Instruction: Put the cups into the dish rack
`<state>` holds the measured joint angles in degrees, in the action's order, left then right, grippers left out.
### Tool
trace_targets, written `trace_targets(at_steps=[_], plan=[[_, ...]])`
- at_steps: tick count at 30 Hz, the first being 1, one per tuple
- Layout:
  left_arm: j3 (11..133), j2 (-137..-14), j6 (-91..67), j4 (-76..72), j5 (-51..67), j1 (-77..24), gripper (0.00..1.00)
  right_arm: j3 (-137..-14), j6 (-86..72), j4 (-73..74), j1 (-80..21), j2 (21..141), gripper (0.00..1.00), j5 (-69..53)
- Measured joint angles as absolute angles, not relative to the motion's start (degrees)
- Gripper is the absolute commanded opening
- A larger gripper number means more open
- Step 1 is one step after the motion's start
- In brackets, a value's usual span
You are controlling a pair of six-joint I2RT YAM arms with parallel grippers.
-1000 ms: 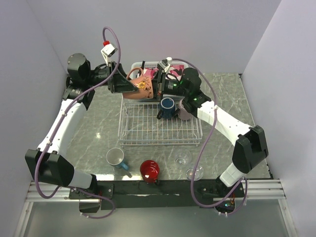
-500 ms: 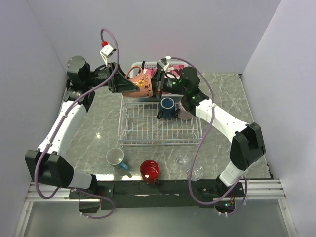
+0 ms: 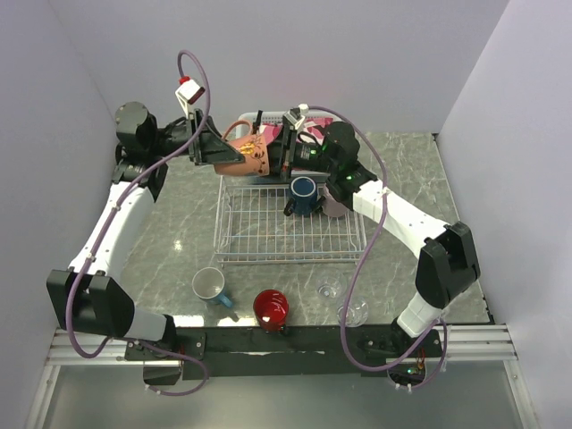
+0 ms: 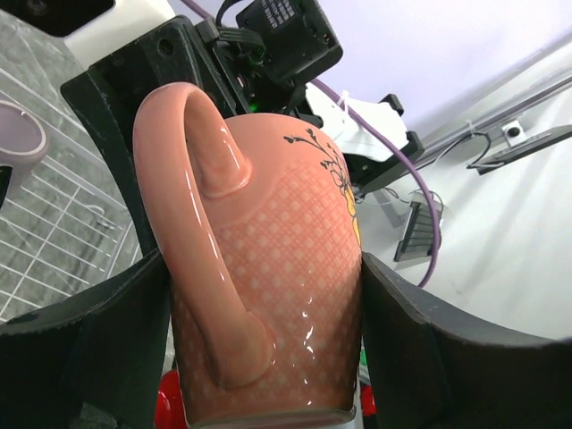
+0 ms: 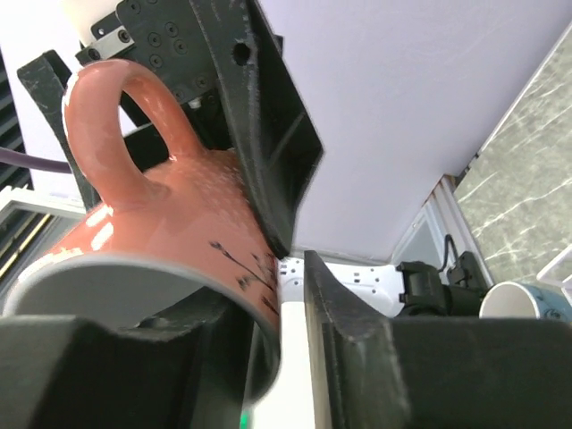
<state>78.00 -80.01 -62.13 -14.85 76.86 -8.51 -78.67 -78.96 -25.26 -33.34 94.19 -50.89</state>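
Top view, 12 o'clock taken as the far wall.

- Terracotta mug (image 3: 253,154) was held in the air over the 12 o'clock edge of the dish rack (image 3: 288,257), not touching the wires. It lay tilted, with the handle uppermost in both wrist views.
- Left gripper (image 3: 231,152) came in from 9 o'clock. Its fingers (image 4: 134,349) pressed both sides of the mug body, so it held the mug.
- Right gripper (image 3: 282,154) came in from 3 o'clock, jaws narrow and straddling the mug's rim wall. The right wrist view showed a thin pale sliver between the rim and one finger (image 5: 349,357). I could not tell whether it gripped.
- Navy mug (image 3: 303,193) stood in the rack near its 1 o'clock corner, mouth down. Mauve mug (image 3: 335,204) was just at its 3 o'clock side.
- On the table (image 3: 179,214), outside the rack: teal mug (image 3: 209,285) at the rack's 7 o'clock, red mug (image 3: 271,307) at 6 o'clock, two clear glasses (image 3: 331,288) (image 3: 352,312) at 5 o'clock.
- White basket (image 3: 255,117) sat beyond the rack at 12 o'clock, partly hidden by the grippers.
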Motion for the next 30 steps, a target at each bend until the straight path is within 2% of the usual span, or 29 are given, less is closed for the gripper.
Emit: trace_targets(at_steps=[3, 6, 12, 14, 16, 18, 21, 26, 30], plan=[[78.0, -80.2, -65.5, -17.1, 78.5, -6.8, 0.01, -77.9, -78.4, -24.4, -33.0, 93.8, 0.6, -50.4], [78.0, -80.2, -67.4, -17.9, 80.0, -5.1, 0.01, -76.4, -77.5, -22.5, -32.1, 92.9, 0.69, -50.3], [78.4, -80.6, -65.8, -14.4, 81.8, -3.0, 0.01, -73.5, -73.5, -15.8, -29.1, 89.6, 0.7, -50.6], [80.2, -81.2, -59.4, -7.3, 81.9, -2.6, 0.01, -72.2, -71.3, -12.3, -27.8, 87.9, 0.7, -50.7], [85.9, -83.5, -48.7, 6.7, 80.3, -2.2, 0.01, -69.7, -69.0, -8.6, -25.8, 85.3, 0.7, -50.8], [94.7, -87.3, -34.8, 22.7, 74.8, -2.3, 0.01, -67.4, -66.5, -3.6, -23.2, 81.9, 0.7, -50.5], [103.7, -91.9, -18.9, 37.4, 63.2, -3.6, 0.01, -65.1, -63.2, 3.7, -19.1, 75.2, 0.7, -49.6], [104.1, -93.5, -3.4, 51.2, 42.8, -9.6, 0.01, -64.1, -59.2, 11.0, -13.7, 63.4, 0.7, -47.0], [103.3, -95.6, 3.1, 56.6, 31.8, -16.7, 0.01, -62.7, -57.5, 14.1, -11.7, 57.2, 0.7, -46.2]])
